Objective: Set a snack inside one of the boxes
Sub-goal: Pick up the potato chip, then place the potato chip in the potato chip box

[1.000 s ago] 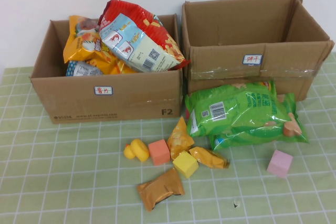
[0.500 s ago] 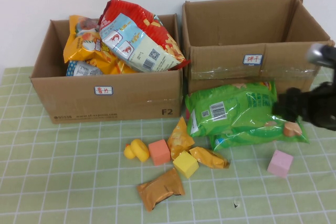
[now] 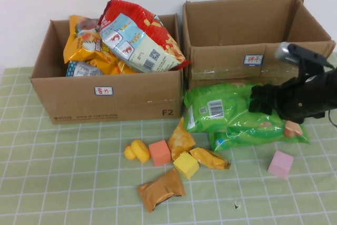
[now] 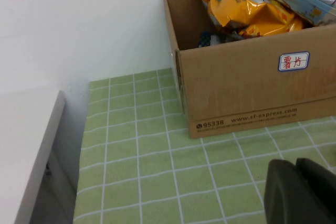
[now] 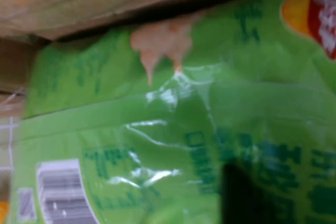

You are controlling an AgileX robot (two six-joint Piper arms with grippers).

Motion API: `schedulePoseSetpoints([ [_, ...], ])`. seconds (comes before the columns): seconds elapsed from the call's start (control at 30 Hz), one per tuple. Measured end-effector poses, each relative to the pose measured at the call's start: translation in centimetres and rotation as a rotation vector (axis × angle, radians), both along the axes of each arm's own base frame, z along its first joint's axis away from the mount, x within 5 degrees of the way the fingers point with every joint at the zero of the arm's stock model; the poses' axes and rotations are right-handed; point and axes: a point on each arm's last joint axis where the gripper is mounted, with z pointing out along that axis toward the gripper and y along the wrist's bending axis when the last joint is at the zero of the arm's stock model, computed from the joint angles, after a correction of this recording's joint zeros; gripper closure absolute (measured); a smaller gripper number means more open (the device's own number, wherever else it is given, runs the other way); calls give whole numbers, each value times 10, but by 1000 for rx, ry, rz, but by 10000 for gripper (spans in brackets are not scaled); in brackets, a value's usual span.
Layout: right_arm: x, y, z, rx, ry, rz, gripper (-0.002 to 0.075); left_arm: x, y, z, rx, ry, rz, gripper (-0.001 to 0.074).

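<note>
Two green snack bags [image 3: 231,114] lie stacked in front of the empty right cardboard box [image 3: 253,61]. My right gripper [image 3: 257,100] reaches in from the right and presses its fingers onto the top green bag, open, holding nothing. The right wrist view is filled by that bag [image 5: 157,145], with one dark finger [image 5: 247,198] against it. The left box [image 3: 105,98] is full of snack bags. My left gripper [image 4: 304,192] shows only in its wrist view, shut and empty above the mat near the left box [image 4: 247,93].
On the green mat in front lie a brown packet [image 3: 160,189], two small orange packets [image 3: 180,139], a yellow duck [image 3: 138,151], and orange [image 3: 159,153], yellow [image 3: 186,165] and pink [image 3: 280,164] cubes. A white wall stands behind the boxes.
My right arm came in from the right edge and moved left over the green bags. The top green bag has shifted slightly left.
</note>
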Motion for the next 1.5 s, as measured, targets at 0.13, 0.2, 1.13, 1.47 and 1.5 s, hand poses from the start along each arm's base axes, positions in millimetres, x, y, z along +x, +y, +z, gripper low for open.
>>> schedulePoseSetpoints([
  [0.13,0,1,-3,16,17,-6,519,0,0,-1,6,2,-1,736],
  [0.2,0,2,-1,26,20,-4,629,0,0,-2,7,4,-1,736],
  [1.13,-4,168,216,523,-844,516,718,0,0,-2,9,-5,-1,737],
  [1.47,73,232,143,518,-878,481,718,1,0,-2,5,-12,0,737],
  [1.5,79,234,134,518,-871,470,718,1,0,-2,5,-12,0,737],
])
